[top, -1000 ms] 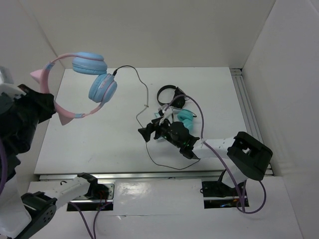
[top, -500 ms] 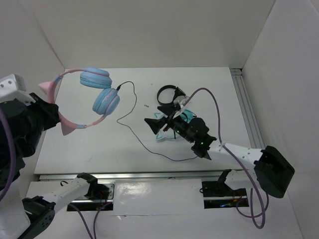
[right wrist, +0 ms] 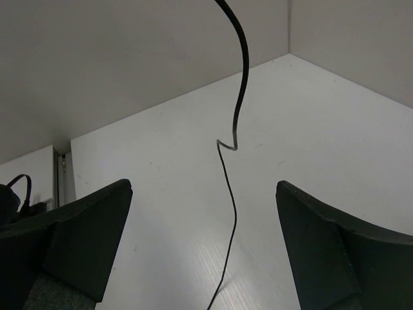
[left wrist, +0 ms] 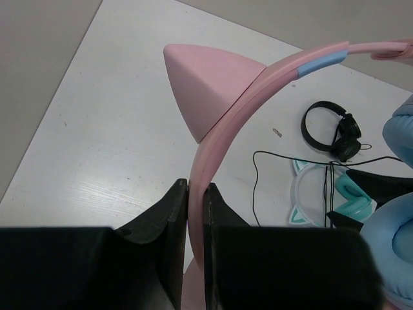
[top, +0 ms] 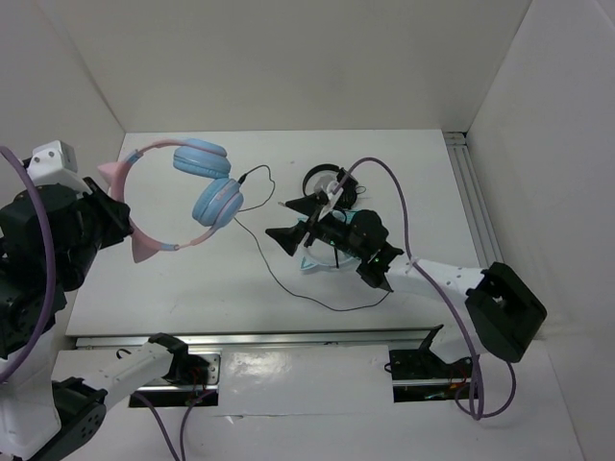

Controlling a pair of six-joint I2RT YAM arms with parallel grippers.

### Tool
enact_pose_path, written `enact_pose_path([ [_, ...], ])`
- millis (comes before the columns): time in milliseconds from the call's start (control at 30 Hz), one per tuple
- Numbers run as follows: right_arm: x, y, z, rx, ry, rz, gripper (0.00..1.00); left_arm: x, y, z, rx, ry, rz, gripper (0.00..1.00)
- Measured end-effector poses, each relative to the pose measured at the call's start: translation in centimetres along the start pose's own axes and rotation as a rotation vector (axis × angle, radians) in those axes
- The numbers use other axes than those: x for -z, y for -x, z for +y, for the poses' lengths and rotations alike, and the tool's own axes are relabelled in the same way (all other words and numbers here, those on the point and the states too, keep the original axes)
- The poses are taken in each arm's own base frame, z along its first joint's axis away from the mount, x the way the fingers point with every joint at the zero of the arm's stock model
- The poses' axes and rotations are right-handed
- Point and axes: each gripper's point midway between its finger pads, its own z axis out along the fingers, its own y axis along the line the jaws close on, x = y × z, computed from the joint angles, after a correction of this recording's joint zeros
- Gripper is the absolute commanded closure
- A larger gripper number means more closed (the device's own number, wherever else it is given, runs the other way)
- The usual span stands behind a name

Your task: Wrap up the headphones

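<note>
Top view: the pink-headband headphones with light-blue round ear cups and small cat ears (top: 217,202) hang in the air, off the white desk (top: 173,279), to the left of the teal-cupped, white-banded pair (top: 311,264) that lies on it. The left hand (top: 113,213) holds them by the band. Over the last second this hand has carried them closer to the teal pair. Their thin dark cable (top: 332,307) now trails from the lower cup down to the desk and curls in front of the teal pair. The right hand (top: 288,219) has swung in above the teal pair, its fingers spread and pointing at the hanging cable.

Left wrist view: the left hand (left wrist: 195,194) is pinched shut on the pink band just below a cat ear (left wrist: 206,84). The teal pair (left wrist: 352,201) lies well beyond it, with a small black pair (left wrist: 332,129) behind that.

Right wrist view: the right hand (right wrist: 203,190) is wide apart and holds nothing. The cable (right wrist: 239,84) drops straight down between its two fingers, touching neither.

No winding looks started. The cable seems lined up for the right hand to catch.
</note>
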Motion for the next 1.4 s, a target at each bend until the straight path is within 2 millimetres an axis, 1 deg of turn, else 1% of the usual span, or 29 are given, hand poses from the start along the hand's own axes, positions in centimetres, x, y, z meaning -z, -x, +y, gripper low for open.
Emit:
enact_pose_path([
  [100,-1.4,-0.6,-0.5,-0.003,0.004,0.010,0.00,-0.1,-0.3,-0.1,-0.002,-0.006,0.009,1.00],
  [200,-3.2,-1.1,-1.0,-0.009,0.009,0.010,0.01,-0.1,-0.4,-0.3,-0.003,-0.014,0.015,1.00],
  [267,-4.4,-1.6,-1.4,-0.014,0.022,0.012,0.12,-0.1,-0.4,-0.4,-0.001,-0.023,0.015,1.00],
  [333,-5.3,-2.1,-1.7,-0.023,0.029,0.015,0.25,0.0,-0.4,-0.5,0.001,-0.029,0.014,1.00],
  [367,-5.8,-2.4,-1.8,-0.031,0.034,0.016,0.36,0.0,-0.4,-0.5,0.003,-0.032,0.013,1.00],
  [400,-6.2,-2.5,-1.8,-0.031,0.038,0.014,0.40,0.1,-0.4,-0.5,0.004,-0.034,0.010,1.00],
  [467,-6.7,-2.9,-1.9,-0.042,0.047,0.014,0.52,0.2,-0.4,-0.4,0.006,-0.036,0.007,1.00],
  [500,-6.9,-3.0,-2.0,-0.047,0.048,0.012,0.84,0.2,-0.4,-0.4,0.007,-0.036,0.005,1.00],
  [533,-7.0,-3.2,-2.1,-0.045,0.050,0.007,1.00,0.3,-0.3,-0.4,0.008,-0.037,0.004,1.00],
  [667,-7.0,-2.9,-2.6,-0.069,0.033,-0.029,1.00,0.4,-0.3,-0.2,0.010,-0.032,0.000,1.00],
  [700,-6.8,-2.6,-2.8,-0.072,0.027,-0.051,1.00,0.3,-0.3,-0.2,0.010,-0.029,0.000,1.00],
  [767,-6.1,-2.9,-3.2,-0.080,0.003,-0.054,1.00,0.1,-0.4,-0.1,0.008,-0.020,0.000,1.00],
  [867,-4.0,-4.1,-3.8,-0.088,-0.064,-0.030,1.00,-0.9,-0.5,0.2,-0.004,0.021,-0.004,1.00],
  [933,-2.1,-4.4,-4.1,-0.075,-0.136,-0.004,1.00,-2.2,-0.5,0.7,-0.023,0.091,-0.013,1.00],
  [967,-1.2,-4.3,-3.8,-0.062,-0.170,0.008,1.00,-3.0,-0.5,0.8,-0.036,0.128,-0.013,1.00],
  [1000,-0.4,-3.7,-3.6,-0.048,-0.204,0.008,1.00,-4.0,-0.3,0.8,-0.057,0.174,-0.016,1.00],
  [1067,1.0,-1.7,-2.4,-0.009,-0.268,-0.012,1.00,-6.3,-0.2,0.5,-0.098,0.253,-0.019,1.00],
  [1100,1.8,-0.1,-1.8,0.014,-0.310,-0.033,1.00,-8.1,-0.6,0.0,-0.126,0.292,-0.011,1.00],
  [1133,2.4,1.3,-1.3,0.030,-0.336,-0.056,1.00,-9.0,-1.0,-0.2,-0.145,0.311,-0.004,1.00],
  [1200,4.0,3.7,-1.2,0.069,-0.401,-0.083,1.00,-11.9,-2.6,-1.1,-0.227,0.343,0.041,1.00],
  [1267,5.5,5.2,-1.8,0.107,-0.476,-0.077,1.00,-14.1,-4.9,-2.0,-0.327,0.343,0.107,1.00],
  [1333,6.7,6.0,-2.5,0.140,-0.540,-0.053,1.00,-15.4,-7.1,-3.2,-0.432,0.300,0.165,1.00],
  [1400,7.5,6.1,-2.8,0.177,-0.574,-0.010,1.00,-15.8,-8.8,-4.7,-0.522,0.229,0.197,1.00],
])
